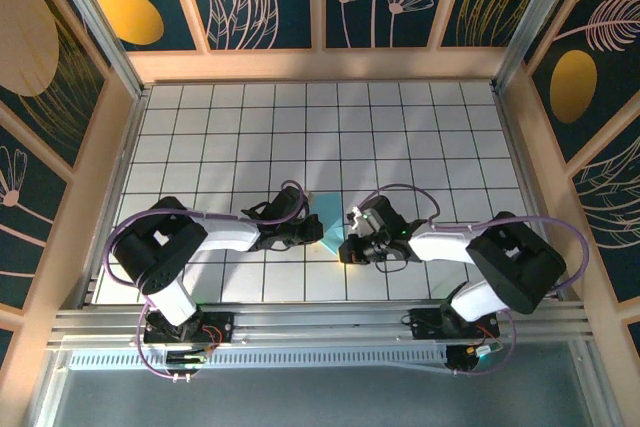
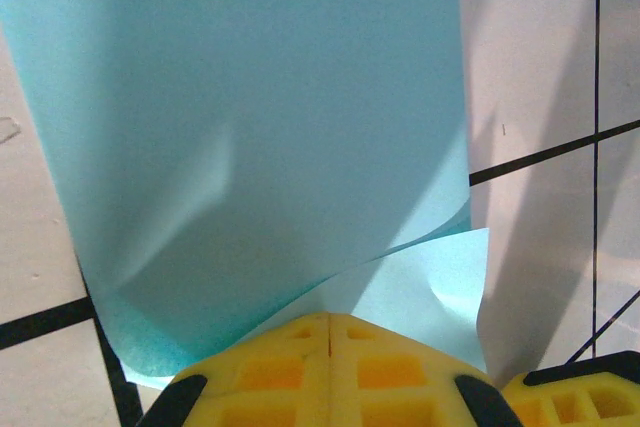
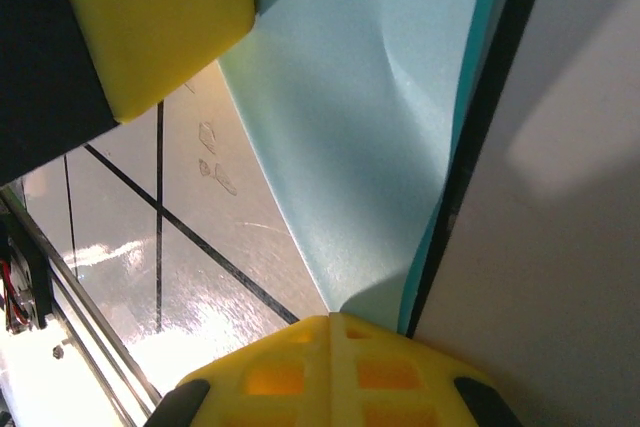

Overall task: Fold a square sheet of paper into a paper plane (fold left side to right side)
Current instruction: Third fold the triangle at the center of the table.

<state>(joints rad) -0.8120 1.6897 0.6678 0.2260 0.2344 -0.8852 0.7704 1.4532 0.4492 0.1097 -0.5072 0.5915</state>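
paper: light-blue sheet (image 1: 330, 219) sits mid-desk (image 1: 400, 127) between the 2 hands. It's bowed up in a loose curl, not flat.
left hand: (image 2: 330, 332) jaws closed, pinching the paper's near edge. The sheet (image 2: 250, 127) rises away from it, with a lower layer lying on the desk underneath.
right hand: (image 3: 330, 325) jaws closed as well, pinching the paper (image 3: 350, 147) where it narrows into the tips. In the top view it (image 1: 352, 244) sits just beside the left hand (image 1: 308, 234).
step: we read this as mid-fold, left side going over to right. No sharp crease visible yet.
risk 1: the 2 pinches are close together, so pulling them apart could tear or dimple the thin sheet. We already see a soft dent near each grip.
risk 2: if 1 hand leads, the edges land skewed and the centre crease runs off-axis.
risk 3: letting go before the curl is pressed down would let the paper spring open.
risk 4: the hands could knock into each other in this tight spot.
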